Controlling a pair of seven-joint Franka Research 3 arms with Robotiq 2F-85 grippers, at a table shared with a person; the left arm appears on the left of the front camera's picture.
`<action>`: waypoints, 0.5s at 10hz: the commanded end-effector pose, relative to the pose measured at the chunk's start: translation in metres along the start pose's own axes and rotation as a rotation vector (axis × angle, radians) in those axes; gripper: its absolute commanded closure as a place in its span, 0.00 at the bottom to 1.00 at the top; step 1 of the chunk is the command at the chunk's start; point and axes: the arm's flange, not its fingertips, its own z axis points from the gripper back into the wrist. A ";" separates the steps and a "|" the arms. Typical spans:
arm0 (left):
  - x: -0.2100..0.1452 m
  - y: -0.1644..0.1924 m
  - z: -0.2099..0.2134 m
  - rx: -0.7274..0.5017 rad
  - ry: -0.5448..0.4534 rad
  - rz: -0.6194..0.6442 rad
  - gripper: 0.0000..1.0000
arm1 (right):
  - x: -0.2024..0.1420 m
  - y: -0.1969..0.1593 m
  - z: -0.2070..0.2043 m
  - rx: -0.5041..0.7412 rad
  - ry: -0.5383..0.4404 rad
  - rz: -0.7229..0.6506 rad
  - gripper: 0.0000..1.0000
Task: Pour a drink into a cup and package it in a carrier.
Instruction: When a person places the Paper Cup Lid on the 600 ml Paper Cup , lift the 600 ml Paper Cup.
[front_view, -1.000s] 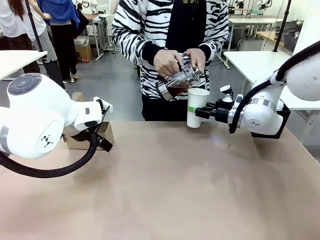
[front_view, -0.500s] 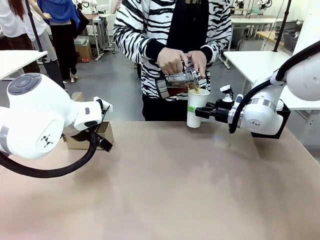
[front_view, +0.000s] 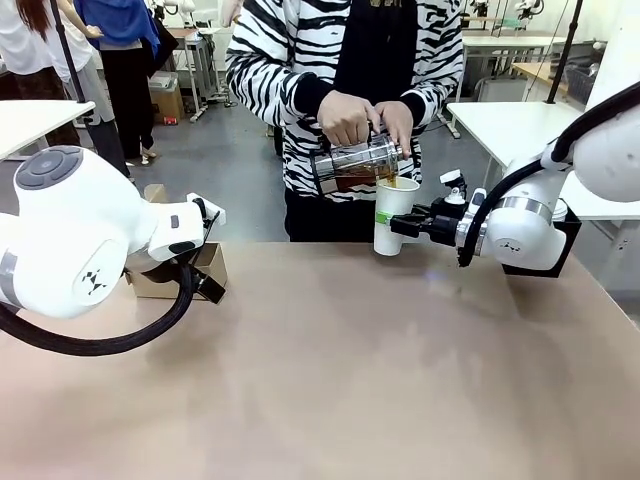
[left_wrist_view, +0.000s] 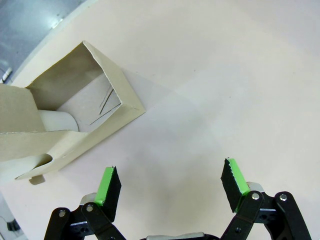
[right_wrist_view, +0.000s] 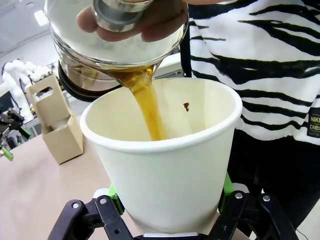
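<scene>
Right tool (front_view: 399, 225) pinching tall white paper cup (front_view: 396, 200); amber-brown drink (right_wrist_view: 150, 110) streaming from person's clear glass pitcher (front_view: 352, 165), overfill or wobble could spill. Left tool (left_wrist_view: 170, 175) spread.

Tan table (front_view: 350, 380), smooth matte top. Brown cardboard carrier (front_view: 213, 262) sits on it far left, near the far edge. White cup (front_view: 394, 215) at far edge, right of ctr; can't tell if base touches tbl.
</scene>
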 end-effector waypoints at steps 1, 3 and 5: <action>0.000 0.000 0.000 -0.002 -0.001 0.000 0.00 | 0.002 0.002 -0.001 0.002 0.000 -0.001 0.19; 0.000 0.000 0.000 -0.002 -0.001 0.000 0.00 | 0.002 0.002 -0.001 0.002 0.000 -0.001 0.19; 0.000 0.000 0.000 -0.002 -0.001 0.000 0.00 | 0.002 0.002 -0.001 0.002 0.000 -0.001 0.19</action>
